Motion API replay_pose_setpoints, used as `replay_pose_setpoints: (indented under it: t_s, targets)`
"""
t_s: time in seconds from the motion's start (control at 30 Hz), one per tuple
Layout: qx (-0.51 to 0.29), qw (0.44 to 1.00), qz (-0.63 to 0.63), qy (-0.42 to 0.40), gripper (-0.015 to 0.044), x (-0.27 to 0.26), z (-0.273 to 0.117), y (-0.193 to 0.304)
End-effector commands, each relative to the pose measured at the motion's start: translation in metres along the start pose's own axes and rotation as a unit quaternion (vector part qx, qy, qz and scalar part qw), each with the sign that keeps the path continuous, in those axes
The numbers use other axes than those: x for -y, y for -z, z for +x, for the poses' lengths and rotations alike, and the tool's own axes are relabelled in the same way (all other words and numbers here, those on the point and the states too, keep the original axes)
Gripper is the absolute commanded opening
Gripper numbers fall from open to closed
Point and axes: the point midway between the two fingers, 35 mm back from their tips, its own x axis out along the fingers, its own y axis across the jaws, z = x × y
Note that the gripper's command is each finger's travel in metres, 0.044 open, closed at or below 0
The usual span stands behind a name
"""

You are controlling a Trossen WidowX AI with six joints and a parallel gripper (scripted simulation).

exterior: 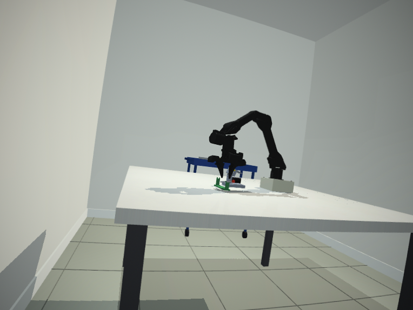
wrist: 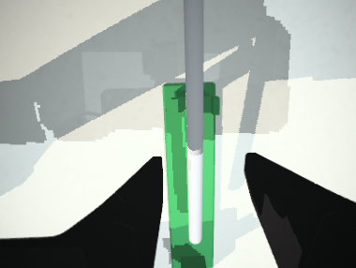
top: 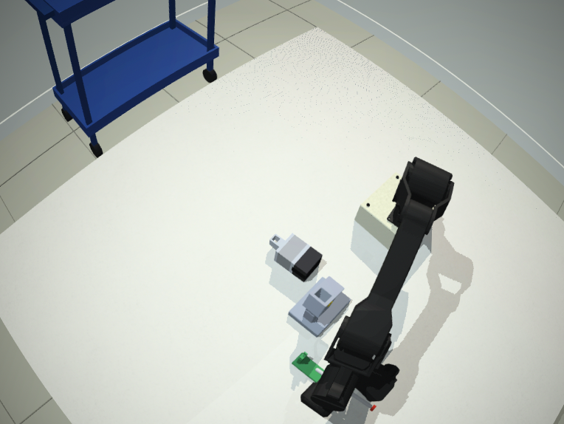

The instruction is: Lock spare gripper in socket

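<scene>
The lock pin (top: 362, 401) (exterior: 233, 181) (wrist: 195, 197), out of the mount's socket, lies lengthwise over a green cradle (top: 306, 366) (exterior: 221, 187) (wrist: 208, 178), its red head past one end, beneath the gripper (top: 334, 387) (exterior: 226, 177) (wrist: 203, 163) I operate from afar. My gripper points down, its black fingers parted partway, one to each side of the pin in the wrist view, with nothing held between them. Beyond the cradle on the white table (top: 182, 250) (exterior: 233, 213) stands the gray mount (top: 319, 305) (exterior: 238, 185), its square socket open and undocked. Just past it, the spare gripper (top: 298, 257) (exterior: 237, 180), gray with a black end, lies apart from the mount. Farther back, a pale block (top: 378, 204) (exterior: 277, 184) carries my black arm. A blue cart (top: 150, 92) (exterior: 206, 163) stands on the tiled floor behind the table, before gray walls.
</scene>
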Motion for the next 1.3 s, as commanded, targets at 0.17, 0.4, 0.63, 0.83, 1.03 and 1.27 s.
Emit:
replay_pose_setpoints:
  t_s: [0.17, 0.4, 0.63, 0.83, 1.03, 1.27]
  targets:
    - [-0.001, 1.0, -0.002, -0.006, 0.018, -0.002, 0.02, 0.004]
    - [-0.001, 1.0, -0.002, -0.006, 0.018, -0.002, 0.031, 0.005]
    - [-0.001, 1.0, -0.002, -0.006, 0.018, -0.003, 0.038, 0.007]
    - [-0.001, 1.0, -0.002, -0.006, 0.018, -0.003, 0.038, 0.007]
    - [-0.001, 1.0, -0.002, -0.006, 0.0101, -0.003, 0.038, 0.007]
    - [-0.001, 1.0, -0.002, -0.006, 0.0, -0.003, 0.038, 0.007]
